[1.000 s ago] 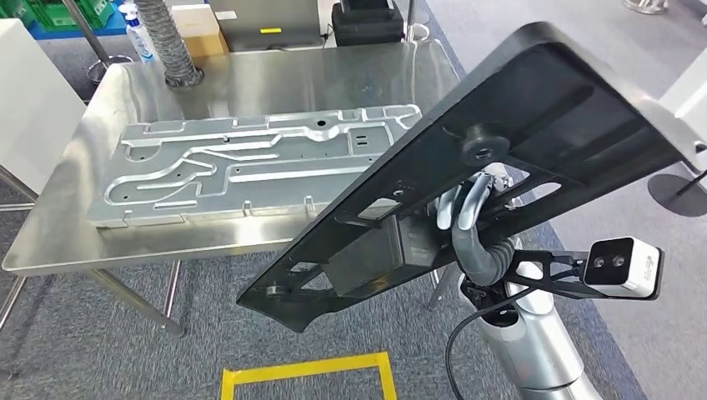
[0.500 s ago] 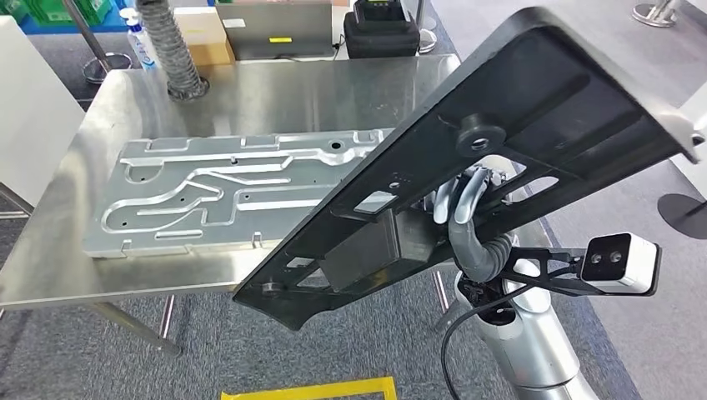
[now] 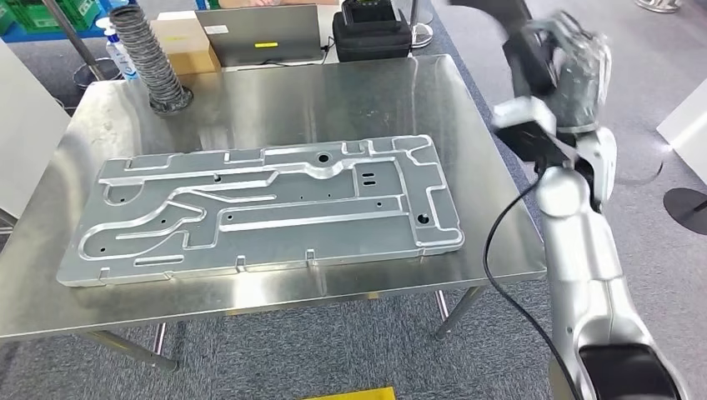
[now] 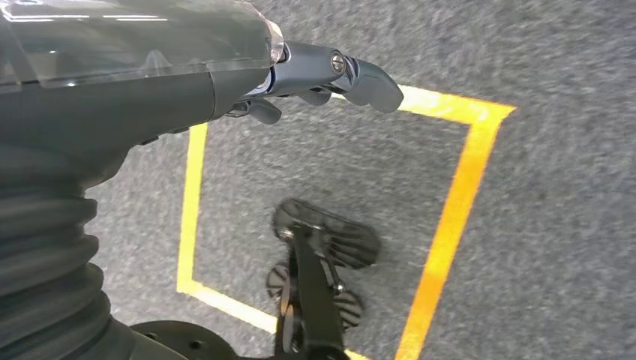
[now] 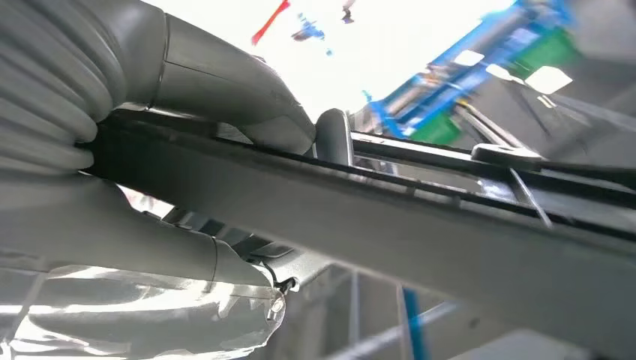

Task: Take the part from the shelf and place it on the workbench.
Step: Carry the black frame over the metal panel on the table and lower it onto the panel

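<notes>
Black and flat, the part [image 5: 420, 225] runs across the right wrist view as a long dark bar, and the right hand [image 5: 217, 105] grasps it: the thick grey thumb lies over one face of the bar and the grey palm cover sits against the other face. In the head view the right hand [image 3: 567, 62] is raised high beyond the far right corner of the workbench [image 3: 350, 92], blurred, with a dark edge of the part [image 3: 496, 10] reaching up to the top border of the picture; the silver right arm [image 3: 584, 250] rises to it from the lower right, with a black cable [image 3: 500, 242] looping beside it. The part is held up in the air, apart from the workbench surface.

The left hand [image 4: 315, 75] hangs over grey carpet [image 4: 547, 225], holding nothing, its dark fingers [image 4: 367, 79] loosely extended and slightly bent above a square of yellow floor tape [image 4: 450, 217].

On the steel workbench a large silver metal plate [image 3: 258, 208] with raised ribs and channels lies flat, taking up most of the near half. At the far edge stand a grey ribbed hose [image 3: 146, 62], a cardboard box [image 3: 179, 42], a laptop [image 3: 258, 33] and a black case [image 3: 371, 33]. A spray bottle [image 3: 117, 54] stands just behind the far left corner, beside the hose
</notes>
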### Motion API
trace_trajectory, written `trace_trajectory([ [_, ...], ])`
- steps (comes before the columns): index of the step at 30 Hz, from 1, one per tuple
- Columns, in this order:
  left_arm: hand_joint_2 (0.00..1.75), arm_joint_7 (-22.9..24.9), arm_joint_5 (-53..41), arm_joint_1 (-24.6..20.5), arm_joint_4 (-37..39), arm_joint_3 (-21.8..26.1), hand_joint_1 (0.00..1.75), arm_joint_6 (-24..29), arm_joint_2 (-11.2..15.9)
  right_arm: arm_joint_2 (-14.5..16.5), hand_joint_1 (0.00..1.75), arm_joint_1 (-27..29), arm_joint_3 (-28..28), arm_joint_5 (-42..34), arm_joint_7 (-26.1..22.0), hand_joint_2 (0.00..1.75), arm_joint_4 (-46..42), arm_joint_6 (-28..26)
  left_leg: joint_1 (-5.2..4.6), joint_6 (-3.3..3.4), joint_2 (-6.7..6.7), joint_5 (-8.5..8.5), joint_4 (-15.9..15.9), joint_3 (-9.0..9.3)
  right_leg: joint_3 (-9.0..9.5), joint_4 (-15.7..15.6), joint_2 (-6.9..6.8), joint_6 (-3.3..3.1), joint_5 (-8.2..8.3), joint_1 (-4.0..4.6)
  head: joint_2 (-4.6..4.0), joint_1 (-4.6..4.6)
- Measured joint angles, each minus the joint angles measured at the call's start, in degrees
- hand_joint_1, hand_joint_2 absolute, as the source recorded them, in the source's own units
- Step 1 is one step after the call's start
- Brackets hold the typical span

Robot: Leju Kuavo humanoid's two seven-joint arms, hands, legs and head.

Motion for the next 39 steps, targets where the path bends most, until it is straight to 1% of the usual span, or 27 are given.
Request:
trace_trajectory([
  [1, 1.75, -0.1, -0.2, -0.2, 0.0, -0.1, 0.00, -0.1, 0.0, 0.3, 1.75, -2.1, 1.7, 5.1, 3.1, 1.75, 1.6, -0.5, -0.14, 0.39, 0.10, 1.11, -2.5, 0.66, 0.07, 0.2, 0.14, 0.27, -0.22, 0.02, 0.00, 0.00],
  [2, 1.75, -0.2, -0.4, -0.4, 0.0, -0.2, 0.00, -0.2, 0.0, 0.8, 1.75, -4.0, 3.9, 10.3, 6.4, 1.75, 3.3, -0.9, -0.30, 0.82, 0.15, 1.41, -3.8, 0.91, 0.04, 0.3, 0.25, 0.58, -0.41, 0.04, 0.00, 0.01],
  [4, 1.75, -0.3, -0.6, -0.9, 0.0, -0.4, 0.00, -0.2, -0.1, 2.3, 1.75, -7.2, 8.2, 18.2, 11.5, 1.75, 6.6, -1.3, -0.35, 1.57, 0.18, 1.57, -4.3, 1.09, -0.06, 0.3, 0.39, 1.23, -0.64, 0.15, 0.00, 0.01],
  [6, 1.75, -0.1, -0.7, -1.3, 0.0, -0.5, 0.00, -0.2, -0.2, 4.2, 1.75, -9.2, 12.0, 22.8, 13.5, 1.75, 9.4, -1.3, -0.01, 2.13, 0.15, 1.91, -4.8, 1.37, -0.48, 1.5, 0.09, 1.75, -1.69, 0.17, 0.00, 0.01],
  [7, 1.75, 0.0, -0.8, -1.5, 0.0, -0.5, 0.00, -0.2, -0.3, 5.0, 1.75, -9.9, 13.6, 24.0, 13.8, 1.75, 10.7, -1.2, 0.17, 2.39, 0.15, 1.99, -5.0, 1.53, -1.47, 3.7, -0.07, 1.98, -2.98, 0.15, 0.00, 0.01],
  [9, 1.75, 0.1, -0.7, -1.6, 0.0, -0.6, 0.00, -0.2, -0.3, 6.6, 1.75, -10.9, 16.6, 25.4, 13.8, 1.75, 13.5, -0.6, 0.19, 2.69, 0.06, 1.87, -5.0, 1.66, -5.13, 11.1, -0.25, 2.36, -6.33, -0.08, 0.00, 0.02],
  [10, 1.75, 0.2, -0.7, -1.6, 0.0, -0.6, 0.00, -0.2, -0.3, 7.4, 1.75, -11.1, 17.9, 25.7, 13.7, 1.75, 15.0, -0.1, 0.20, 2.70, -0.05, 1.76, -5.0, 1.74, -7.09, 14.6, -0.27, 2.51, -7.40, -0.21, 0.00, 0.02],
  [11, 1.75, 0.2, -0.7, -1.6, 0.0, -0.6, 0.00, -0.2, -0.3, 8.1, 1.75, -11.1, 19.1, 25.9, 13.5, 1.75, 16.6, 0.5, 0.21, 2.66, -0.17, 1.63, -4.9, 1.82, -8.34, 16.5, -0.31, 2.61, -7.43, -0.34, 0.00, 0.02],
  [12, 1.75, 0.3, -0.7, -1.6, 0.0, -0.6, 0.00, -0.2, -0.4, 9.0, 1.75, -11.2, 20.2, 26.0, 13.5, 1.75, 18.3, 1.0, 0.22, 2.55, -0.28, 1.46, -4.8, 1.93, -8.55, 16.1, -0.38, 2.63, -6.34, -0.45, 0.00, 0.02],
  [13, 1.75, 0.3, -0.7, -1.6, 0.0, -0.6, 0.00, -0.2, -0.4, 9.9, 1.75, -11.4, 21.3, 26.0, 13.5, 1.75, 20.2, 1.5, 0.23, 2.39, -0.38, 1.24, -4.7, 2.09, -7.63, 13.5, -0.44, 2.56, -4.30, -0.53, 0.00, 0.02],
  [14, 1.75, 0.3, -0.7, -1.7, 0.0, -0.6, 0.00, -0.2, -0.5, 11.0, 1.75, -11.7, 22.3, 25.9, 13.6, 1.75, 22.5, 1.7, 0.24, 2.19, -0.43, 0.97, -4.6, 2.24, -5.99, 9.3, -0.51, 2.39, -2.02, -0.54, 0.00, 0.02],
  [16, 1.75, 0.4, -0.8, -1.8, 0.0, -0.8, 0.00, -0.2, -0.5, 12.8, 1.75, -12.1, 24.1, 25.6, 13.7, 1.75, 26.8, 2.0, 0.06, 1.67, -0.46, 0.50, -4.2, 2.30, -3.17, 2.8, -0.52, 1.94, 0.64, -0.30, 0.00, 0.02],
  [17, 1.75, 0.4, -0.8, -1.9, 0.0, -0.9, 0.00, -0.2, -0.5, 13.6, 1.75, -12.3, 24.7, 25.2, 13.8, 1.75, 28.8, 2.3, -0.02, 1.38, -0.47, 0.38, -4.2, 2.26, -2.62, 1.4, -0.50, 1.70, 0.88, -0.14, 0.00, 0.01],
  [18, 1.75, 0.5, -1.0, -2.1, 0.0, -1.0, 0.00, -0.3, -0.6, 14.2, 1.75, -12.5, 25.2, 24.8, 13.8, 1.75, 30.7, 2.8, -0.06, 1.08, -0.47, 0.36, -4.2, 2.23, -2.54, 1.3, -0.47, 1.45, 0.69, 0.08, 0.00, 0.01],
  [20, 1.75, 0.6, -1.3, -2.3, -0.1, -1.4, 0.00, -0.4, -0.6, 15.2, 1.75, -12.9, 25.8, 23.9, 14.3, 1.75, 34.4, 3.7, 0.08, 0.46, -0.45, 0.16, -4.3, 2.35, -2.27, 0.7, -0.52, 0.79, 0.78, 0.02, 0.00, 0.01],
  [21, 1.75, 0.7, -1.5, -2.3, -0.1, -1.7, 0.00, -0.5, -0.6, 15.6, 1.75, -13.1, 25.9, 23.7, 14.6, 1.75, 36.2, 3.9, 0.15, 0.20, -0.38, -0.47, -3.5, 2.07, -2.00, 0.4, -0.61, 0.38, 0.85, -0.08, 0.00, 0.01],
  [23, 1.75, 0.8, -1.7, -2.5, -0.1, -1.9, 0.00, -0.5, -0.7, 16.2, 1.75, -13.4, 26.2, 23.5, 15.2, 1.75, 39.3, 4.0, 0.26, -0.16, -0.22, -3.19, 1.3, -0.11, -1.52, 0.0, -0.77, -0.23, 0.93, -0.23, 0.00, 0.00],
  [25, 1.75, 0.9, -1.8, -2.6, -0.1, -2.0, 0.00, -0.5, -0.7, 16.7, 1.75, -13.5, 26.5, 23.4, 15.3, 1.75, 41.8, 4.0, 0.30, -0.44, -0.18, -6.23, 9.0, -3.96, -1.44, 0.0, -0.75, -0.50, 0.82, -0.11, 0.00, -0.01],
  [26, 1.75, 1.0, -1.9, -2.6, -0.1, -2.0, 0.00, -0.5, -0.7, 16.8, 1.75, -13.5, 26.6, 23.3, 15.5, 1.75, 42.8, 4.2, 0.33, -0.55, -0.16, -6.62, 11.5, -5.35, -1.40, 0.0, -0.70, -0.53, 0.75, -0.05, 0.00, -0.01],
  [27, 1.75, 1.0, -1.9, -2.6, -0.1, -2.1, 0.00, -0.5, -0.7, 17.0, 1.75, -13.5, 26.7, 23.2, 15.7, 1.75, 43.8, 4.5, 0.35, -0.62, -0.16, -5.94, 11.9, -5.80, -1.33, 0.1, -0.65, -0.51, 0.67, -0.02, 0.00, -0.01],
  [28, 1.75, 1.1, -2.0, -2.7, -0.1, -2.2, 0.00, -0.5, -0.7, 17.1, 1.75, -13.5, 26.7, 23.0, 16.1, 1.75, 44.8, 4.9, 0.38, -0.62, -0.15, -4.19, 9.8, -5.05, -1.21, 0.1, -0.60, -0.42, 0.54, -0.03, 0.00, -0.01],
  [29, 1.75, 1.1, -2.0, -2.7, -0.1, -2.2, 0.00, -0.5, -0.7, 17.3, 1.75, -13.6, 26.7, 22.7, 16.5, 1.75, 45.6, 5.4, 0.43, -0.60, -0.13, -1.89, 6.1, -3.40, -1.08, 0.3, -0.56, -0.27, 0.36, -0.04, 0.00, -0.01],
  [31, 1.75, 1.3, -2.1, -2.8, -0.1, -2.4, 0.00, -0.6, -0.6, 17.5, 1.75, -13.8, 26.7, 22.4, 17.5, 1.75, 47.1, 6.6, 0.34, -0.27, -0.18, 0.86, -1.0, -0.06, -1.06, 0.8, -0.47, 0.23, -0.06, 0.11, 0.00, 0.01],
  [33, 1.75, 1.5, -2.4, -2.9, -0.1, -2.7, 0.00, -0.8, -0.6, 17.7, 1.75, -14.0, 26.7, 22.3, 18.3, 1.75, 49.1, 8.0, 0.15, 0.35, -0.26, 1.00, -3.4, 1.02, -1.27, 1.0, -0.41, 0.79, -0.17, 0.27, 0.00, 0.01],
  [36, 1.75, 1.4, -2.9, -3.0, -0.3, -3.2, 0.00, -1.1, -0.7, 18.1, 1.75, -14.0, 26.7, 22.5, 19.4, 1.75, 51.8, 10.1, 0.22, 1.46, -0.26, 1.20, -3.6, 1.04, -1.53, 1.5, -0.46, 1.65, -0.61, 0.19, 0.00, 0.01],
  [37, 1.75, 1.3, -3.0, -3.1, -0.3, -3.3, 0.00, -1.2, -0.7, 18.2, 1.75, -13.9, 26.7, 22.6, 19.8, 1.75, 52.6, 10.6, 0.28, 1.82, -0.24, 1.28, -3.8, 1.09, -2.10, 2.8, -0.48, 1.94, -1.52, 0.13, 0.00, 0.01],
  [39, 1.75, 0.9, -3.3, -3.4, -0.4, -3.5, 0.00, -1.4, -0.8, 18.6, 1.75, -13.7, 27.0, 23.2, 20.2, 1.75, 54.2, 11.1, 0.32, 2.29, -0.17, 1.33, -3.9, 1.15, -4.95, 9.0, -0.53, 2.35, -4.76, -0.01, 0.00, 0.01],
])
